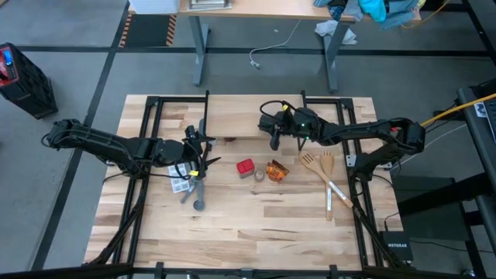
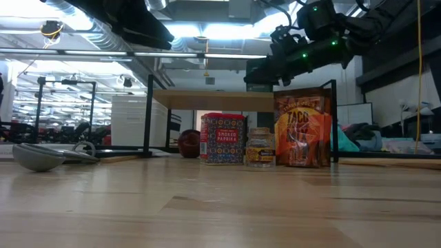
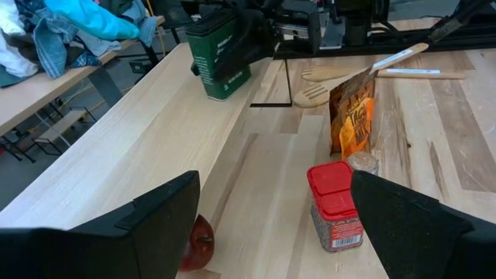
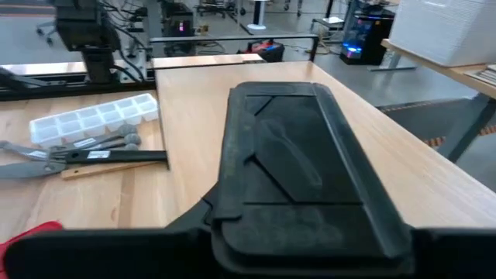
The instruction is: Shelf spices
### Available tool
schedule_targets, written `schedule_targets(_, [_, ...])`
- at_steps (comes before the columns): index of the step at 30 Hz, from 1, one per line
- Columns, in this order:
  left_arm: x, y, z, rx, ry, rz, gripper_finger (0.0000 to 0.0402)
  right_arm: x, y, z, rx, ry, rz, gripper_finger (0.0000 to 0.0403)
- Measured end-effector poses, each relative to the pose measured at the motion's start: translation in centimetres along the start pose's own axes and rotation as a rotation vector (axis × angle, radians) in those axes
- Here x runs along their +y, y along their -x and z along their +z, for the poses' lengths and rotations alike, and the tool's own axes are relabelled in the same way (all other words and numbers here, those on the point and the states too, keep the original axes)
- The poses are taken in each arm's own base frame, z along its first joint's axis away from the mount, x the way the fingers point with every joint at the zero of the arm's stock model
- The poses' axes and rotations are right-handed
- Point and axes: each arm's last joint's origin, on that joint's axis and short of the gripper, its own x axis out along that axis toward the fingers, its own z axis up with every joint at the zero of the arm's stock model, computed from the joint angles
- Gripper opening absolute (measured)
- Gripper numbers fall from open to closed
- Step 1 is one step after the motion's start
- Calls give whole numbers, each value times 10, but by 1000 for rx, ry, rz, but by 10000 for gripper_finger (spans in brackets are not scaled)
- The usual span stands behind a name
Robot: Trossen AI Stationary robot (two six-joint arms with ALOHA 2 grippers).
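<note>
My right tool [image 1: 274, 144] pinches a dark green box [image 3: 221, 50] on the shelf [image 3: 155, 124]. The red box [image 1: 246, 167], small jar [image 2: 260, 147] and orange packet [image 1: 277, 171] stand on the tabletop [image 1: 256, 225]. My left tool [image 1: 203, 160] is spread wide beside them.

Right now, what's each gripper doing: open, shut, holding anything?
Left gripper: open, empty, near the red box.
Right gripper: shut on the dark box, at the shelf.
</note>
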Motion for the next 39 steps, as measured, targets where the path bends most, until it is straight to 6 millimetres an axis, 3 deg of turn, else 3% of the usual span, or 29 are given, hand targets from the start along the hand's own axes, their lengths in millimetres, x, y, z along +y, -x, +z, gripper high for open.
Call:
schedule_targets(9, [0,0,0,0,1,0,329,23,-1,12,-42,11,90,103])
schedule_targets(15, [0,0,0,0,0,0,329,58,-1,36,-112,43,202,103])
schedule_targets(20, [0,0,0,0,-16,0,329,94,6,44,-140,55,316,103])
schedule_targets(32, [0,0,0,0,-8,0,329,185,43,28,-35,80,411,103])
schedule_targets(39, [-1,0,0,1,65,-41,329,222,48,-2,62,70,381,103])
